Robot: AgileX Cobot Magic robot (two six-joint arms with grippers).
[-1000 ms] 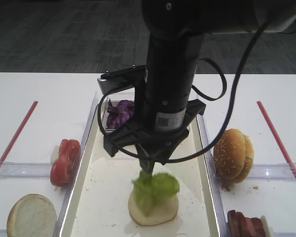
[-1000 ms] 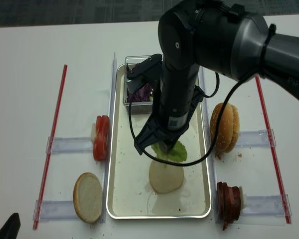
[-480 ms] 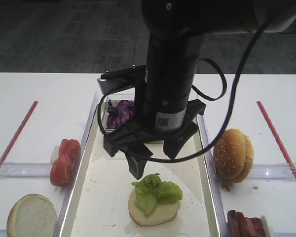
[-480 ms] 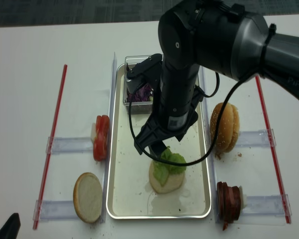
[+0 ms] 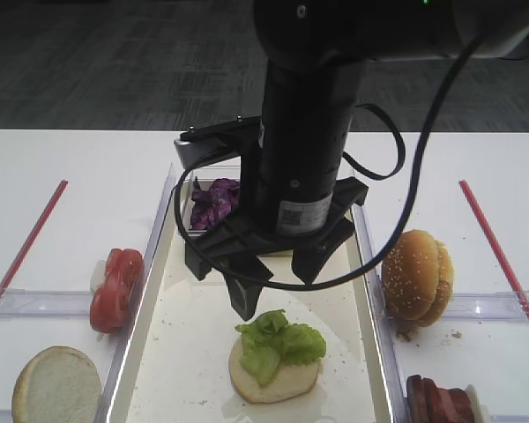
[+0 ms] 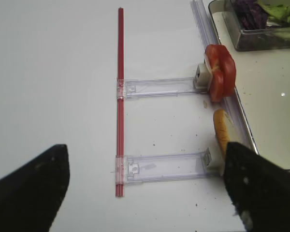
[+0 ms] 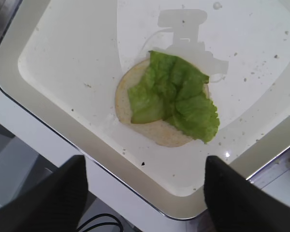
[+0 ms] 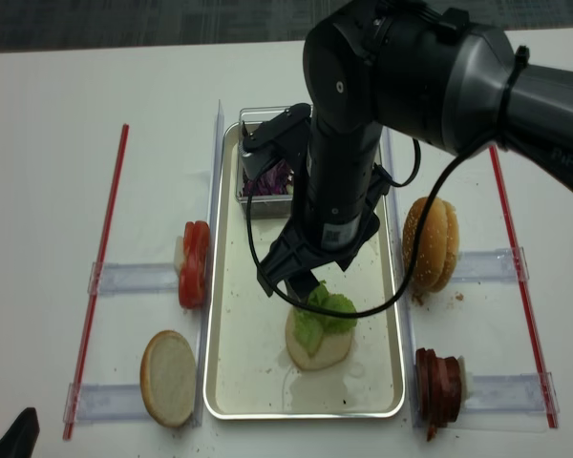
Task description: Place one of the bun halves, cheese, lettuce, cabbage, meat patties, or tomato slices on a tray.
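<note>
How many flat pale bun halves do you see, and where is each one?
2. One bun half lies on the tray under the lettuce. The other bun half sits left of the tray on the table. The arm may hide more.

lettuce (image 7: 175, 95) on bun half (image 7: 160, 131), in tray (image 7: 53, 101)

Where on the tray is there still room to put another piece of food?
The tray is bare along its left side and the near strip below the bun half with lettuce. The far end is crowded by the clear box of cabbage.
</note>
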